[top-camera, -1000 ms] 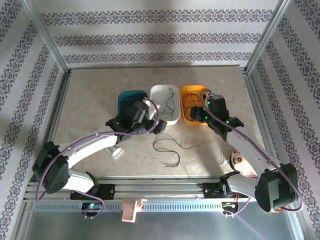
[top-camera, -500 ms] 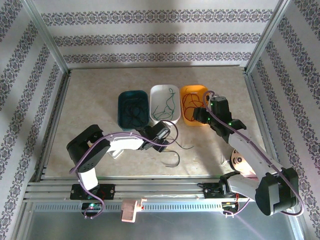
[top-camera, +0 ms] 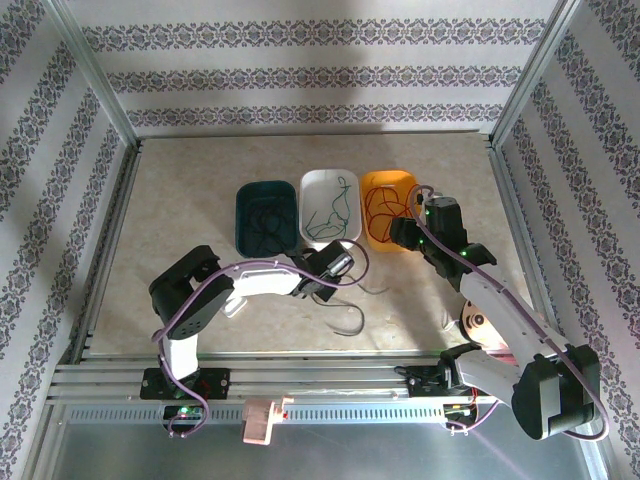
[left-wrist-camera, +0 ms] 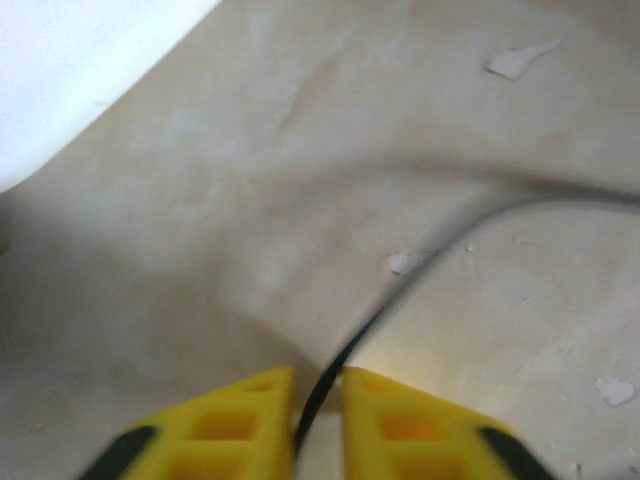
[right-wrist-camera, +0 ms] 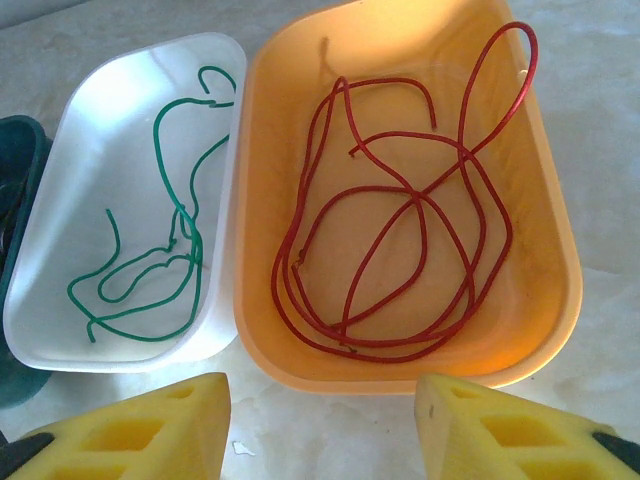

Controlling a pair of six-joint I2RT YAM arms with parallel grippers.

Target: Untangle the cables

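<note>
mottled beige desk [top-camera: 190,190]: our left pincer [left-wrist-camera: 318,390] pinches a thin black cable [left-wrist-camera: 440,248]; our right pincer [right-wrist-camera: 322,425] hangs spread before the glossy orange tray [right-wrist-camera: 560,300].

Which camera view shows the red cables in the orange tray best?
The right wrist view: the red cables lie close up, each loop traceable inside the orange tray. The top external view shows them as tiny thin loops there.
</note>
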